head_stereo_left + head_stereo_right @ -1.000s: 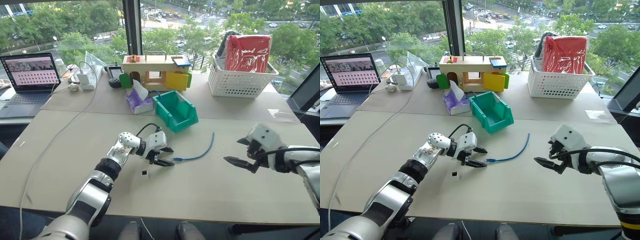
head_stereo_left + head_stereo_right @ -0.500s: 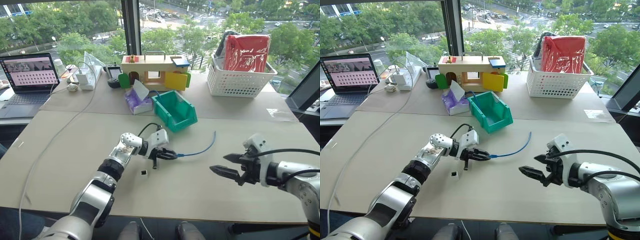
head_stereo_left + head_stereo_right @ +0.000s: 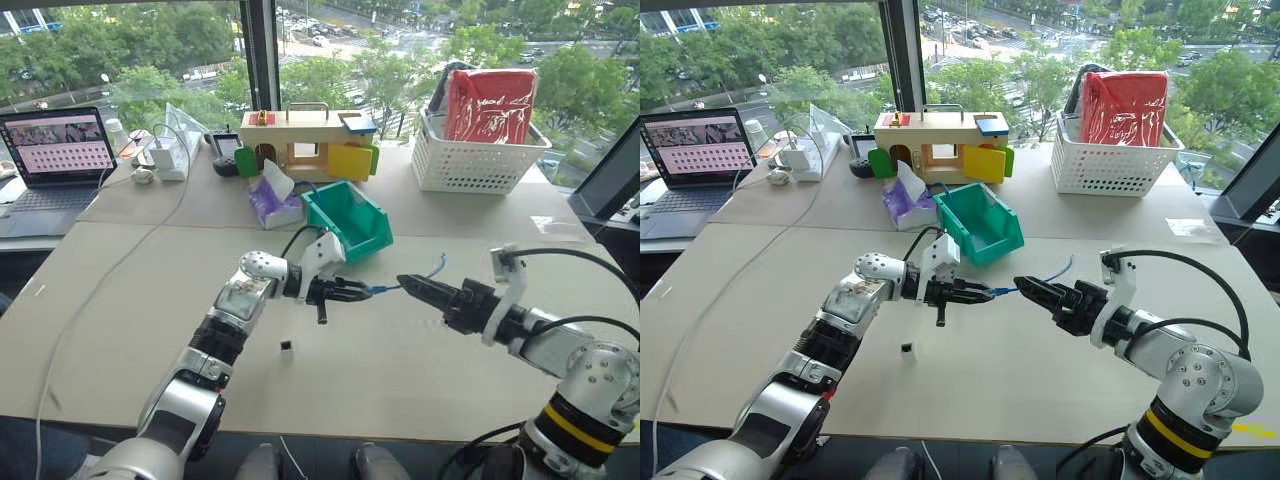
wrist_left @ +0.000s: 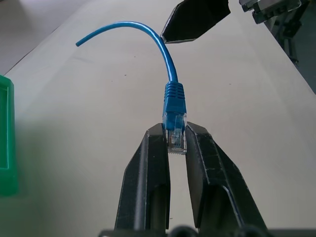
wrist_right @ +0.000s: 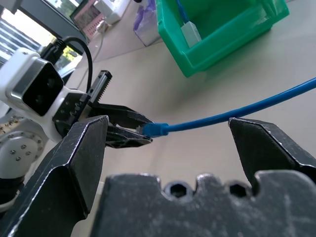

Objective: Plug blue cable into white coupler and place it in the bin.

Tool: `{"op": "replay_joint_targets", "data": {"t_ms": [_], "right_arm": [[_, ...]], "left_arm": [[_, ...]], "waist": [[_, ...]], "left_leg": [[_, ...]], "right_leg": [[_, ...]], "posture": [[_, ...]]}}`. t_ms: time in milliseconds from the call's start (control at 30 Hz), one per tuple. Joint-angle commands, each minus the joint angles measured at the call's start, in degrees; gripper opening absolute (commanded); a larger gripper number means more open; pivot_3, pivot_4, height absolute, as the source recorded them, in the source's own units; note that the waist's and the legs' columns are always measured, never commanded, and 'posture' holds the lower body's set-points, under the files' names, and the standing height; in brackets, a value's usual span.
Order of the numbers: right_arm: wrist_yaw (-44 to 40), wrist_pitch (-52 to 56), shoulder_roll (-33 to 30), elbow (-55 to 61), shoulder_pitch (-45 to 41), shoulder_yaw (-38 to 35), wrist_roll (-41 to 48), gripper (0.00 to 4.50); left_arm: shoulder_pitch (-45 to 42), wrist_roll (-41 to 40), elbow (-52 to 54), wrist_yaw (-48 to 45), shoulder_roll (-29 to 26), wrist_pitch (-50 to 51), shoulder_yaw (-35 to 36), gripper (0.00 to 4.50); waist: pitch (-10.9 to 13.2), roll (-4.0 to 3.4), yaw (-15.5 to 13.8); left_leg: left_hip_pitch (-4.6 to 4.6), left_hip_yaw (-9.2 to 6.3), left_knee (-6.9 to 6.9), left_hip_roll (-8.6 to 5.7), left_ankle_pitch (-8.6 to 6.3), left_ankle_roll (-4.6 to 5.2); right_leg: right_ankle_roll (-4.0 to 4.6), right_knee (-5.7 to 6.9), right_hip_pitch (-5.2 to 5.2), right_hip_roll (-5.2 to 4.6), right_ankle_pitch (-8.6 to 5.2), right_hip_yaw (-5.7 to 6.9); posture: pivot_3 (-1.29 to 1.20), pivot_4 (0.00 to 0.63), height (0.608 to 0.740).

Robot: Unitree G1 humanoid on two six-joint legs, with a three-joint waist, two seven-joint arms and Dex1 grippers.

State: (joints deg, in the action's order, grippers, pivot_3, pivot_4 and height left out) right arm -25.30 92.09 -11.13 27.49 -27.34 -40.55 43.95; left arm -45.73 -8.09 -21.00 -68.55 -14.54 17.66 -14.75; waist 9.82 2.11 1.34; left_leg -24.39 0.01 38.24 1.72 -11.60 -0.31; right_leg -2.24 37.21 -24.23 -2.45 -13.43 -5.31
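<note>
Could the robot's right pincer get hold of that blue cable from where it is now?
Probably yes. The right pincer is open with the blue cable running through the gap between its fingers, and nothing blocks it. The left pincer is shut on the plug.

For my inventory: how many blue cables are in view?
2. One cable is in the left gripper; another cable lies in the bin. More may be hidden.

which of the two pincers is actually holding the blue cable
The left pincer: its fingers are shut on the blue cable at the plug. The right pincer is open, straddling the cord without gripping.
</note>
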Motion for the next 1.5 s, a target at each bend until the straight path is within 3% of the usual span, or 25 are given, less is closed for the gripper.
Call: {"op": "replay_joint_targets", "data": {"t_ms": [33, 333, 533, 600, 767, 900, 1000, 1100, 1233, 1500], "right_arm": [[5.33, 0.41, 2.21, -0.80, -2.94, -2.85, 4.96, 4.50], [16.57, 0.41, 6.33, -2.48, -3.50, -4.72, 12.19, 4.50], [23.76, 0.41, 5.77, -4.98, -8.32, -11.32, 20.90, 4.50], [25.82, 0.41, 2.95, -6.07, -8.58, -11.80, 25.19, 4.50], [25.65, -1.29, -9.97, -5.34, 2.90, -5.04, 43.95, 4.50], [29.72, -10.65, -18.24, -2.17, 13.18, 2.65, 56.95, 4.50], [34.66, -18.39, -20.11, -0.55, 17.38, 8.88, 60.61, 4.50], [37.95, -24.87, -20.65, -0.38, 18.37, 13.77, 61.82, 4.50], [41.22, -33.20, -16.09, 0.83, 18.90, 19.18, 57.48, 4.50], [43.17, -46.47, -8.23, 8.64, 25.46, 23.18, 42.45, 4.50]], "left_arm": [[-1.25, -0.83, 3.02, 0.56, 0.44, 0.58, -0.20, 0.07], [-3.13, -0.12, 2.34, 0.89, 1.17, -0.96, -1.12, 0.07], [-3.52, 1.13, 0.73, 1.07, 1.05, -2.66, -1.50, 0.07], [-3.42, 1.97, 0.15, 1.18, 0.78, -3.63, -2.00, 0.07], [-3.27, 3.05, 1.29, 1.93, 0.02, -3.86, -2.96, 0.07], [-3.20, 3.33, 2.08, 3.41, -0.11, -2.98, -2.79, 0.07], [-3.06, 3.14, 3.18, 3.80, -0.20, -2.09, -2.82, 0.07], [-2.39, 2.54, 5.61, 3.94, -0.15, -0.27, -3.02, 0.07], [-0.38, 0.26, 11.27, 1.19, -1.38, 4.33, -3.86, 0.07], [2.41, -1.37, 16.34, 1.82, -4.21, 8.16, -3.30, 0.07]], "waist": [[0.00, 0.00, 0.06], [0.00, -0.02, 0.72], [0.00, -0.03, 1.37], [-0.02, -0.10, 1.34], [-0.03, -0.12, 1.12], [-0.06, -0.17, 1.16], [-0.06, -0.17, 1.73], [-0.06, -0.17, 1.99], [-0.06, -0.18, 2.06], [-0.07, -0.19, 1.21]], "left_leg": [[0.00, 0.00, 0.00, 0.00, 0.00, 0.00], [-0.01, 0.00, -0.01, 0.00, 0.00, 0.00], [0.00, 0.00, -0.02, 0.01, 0.00, 0.00], [0.00, 0.01, -0.02, 0.01, 0.00, 0.00], [-0.04, -0.02, -0.21, -0.02, -0.01, 0.02], [-0.13, -0.01, -0.24, -0.06, -0.04, 0.07], [-0.07, 0.00, -0.24, -0.04, -0.04, 0.07], [0.01, 0.00, -0.24, -0.02, 0.02, 0.16], [0.02, 0.00, -0.24, -0.02, 0.05, 0.20], [-0.05, 0.01, -0.24, -0.04, 0.05, 0.20]], "right_leg": [[0.00, 0.00, 0.00, 0.00, 0.00, 0.00], [0.00, 0.01, -0.01, 0.00, 0.00, 0.00], [0.00, 0.01, -0.02, 0.00, 0.00, -0.01], [0.00, 0.02, -0.03, 0.00, 0.00, -0.02], [-0.02, -0.15, 0.01, -0.02, -0.02, -0.02], [-0.07, -0.20, -0.02, -0.06, -0.05, -0.09], [-0.17, -0.18, 0.01, -0.03, -0.10, -0.14], [-0.45, -0.14, 0.04, 0.01, -0.27, -0.18], [-0.45, -0.14, 0.06, 0.03, -0.27, -0.18], [-0.45, -0.17, -0.01, -0.01, -0.28, -0.19]], "posture": [[0.00, 0.150, 0.715], [0.00, 0.150, 0.715], [0.00, 0.150, 0.715], [0.00, 0.150, 0.715], [0.00, 0.150, 0.715], [0.00, 0.150, 0.715], [0.00, 0.150, 0.715], [0.00, 0.150, 0.715], [0.00, 0.150, 0.715], [0.00, 0.150, 0.715]]}}
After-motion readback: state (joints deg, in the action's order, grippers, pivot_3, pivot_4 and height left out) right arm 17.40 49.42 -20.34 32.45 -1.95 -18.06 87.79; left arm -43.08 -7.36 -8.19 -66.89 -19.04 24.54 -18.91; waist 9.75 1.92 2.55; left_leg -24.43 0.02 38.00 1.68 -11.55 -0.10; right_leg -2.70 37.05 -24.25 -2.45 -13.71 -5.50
